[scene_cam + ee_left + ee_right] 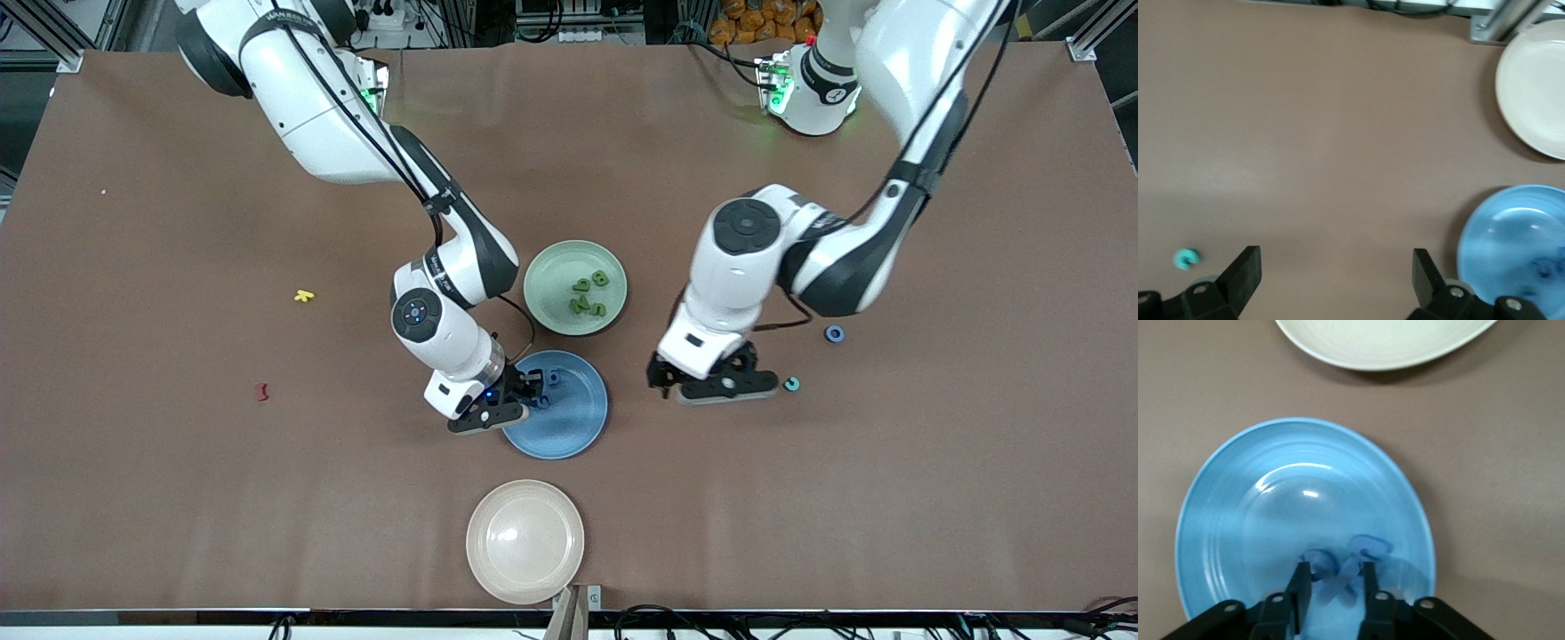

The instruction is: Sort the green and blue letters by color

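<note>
My right gripper (532,394) is low over the blue plate (573,427), at the plate's edge toward the right arm's end. In the right wrist view its fingers (1301,587) are opening around a blue X-shaped letter (1341,579), and two more blue letters (1370,547) lie in the plate (1205,493). Several olive green letters (589,295) lie in the green plate (551,267). A blue ring-shaped letter (834,333) lies on the table toward the left arm's end. My left gripper (716,384) (1335,257) is open and empty over bare table.
A teal hook piece (790,384) (1185,258) lies beside my left gripper. An empty cream plate (524,540) (1538,87) sits near the front edge. A yellow piece (304,296) and a red piece (261,391) lie toward the right arm's end.
</note>
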### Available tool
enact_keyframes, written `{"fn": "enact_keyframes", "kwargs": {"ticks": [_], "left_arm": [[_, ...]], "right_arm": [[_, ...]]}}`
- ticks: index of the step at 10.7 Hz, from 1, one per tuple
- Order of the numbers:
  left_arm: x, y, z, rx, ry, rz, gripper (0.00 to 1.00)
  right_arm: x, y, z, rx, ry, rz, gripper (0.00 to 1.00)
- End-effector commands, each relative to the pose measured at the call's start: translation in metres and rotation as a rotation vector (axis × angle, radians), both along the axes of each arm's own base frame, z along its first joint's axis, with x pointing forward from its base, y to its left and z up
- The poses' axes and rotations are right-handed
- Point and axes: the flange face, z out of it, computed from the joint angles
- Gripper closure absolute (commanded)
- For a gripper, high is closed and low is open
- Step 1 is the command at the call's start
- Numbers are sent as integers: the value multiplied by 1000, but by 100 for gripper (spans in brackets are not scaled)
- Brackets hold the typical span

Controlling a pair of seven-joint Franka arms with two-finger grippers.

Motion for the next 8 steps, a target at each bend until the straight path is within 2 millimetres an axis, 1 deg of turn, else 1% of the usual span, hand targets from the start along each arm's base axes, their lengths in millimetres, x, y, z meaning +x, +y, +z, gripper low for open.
{"fn": "enact_keyframes", "kwargs": {"ticks": [1, 2, 3, 4, 5, 6, 7, 8], "left_arm": [[13, 71, 42, 108, 20, 22, 0], [17, 87, 57, 112, 3, 44, 0], [15, 94, 73, 126, -10, 40, 0], [16, 107, 88, 136, -14, 62, 0], [18, 129, 106, 151, -29, 58, 0], [18, 146, 119, 188, -20, -4, 0], [19, 170, 130, 220, 10, -98, 0], [23, 199, 142, 174, 37, -144, 0]], "right_arm": [[-4, 20, 3, 36, 39, -105, 0], [-3, 19, 6, 33, 38, -103, 0], [1, 13, 14, 33, 29, -103, 0], [4, 5, 23, 21, 41, -93, 0], [9, -11, 30, -4, 64, -83, 0], [15, -30, 43, -27, 76, -60, 0], [20, -54, 52, -52, 89, -33, 0], [22, -83, 60, -69, 94, -7, 0]]}}
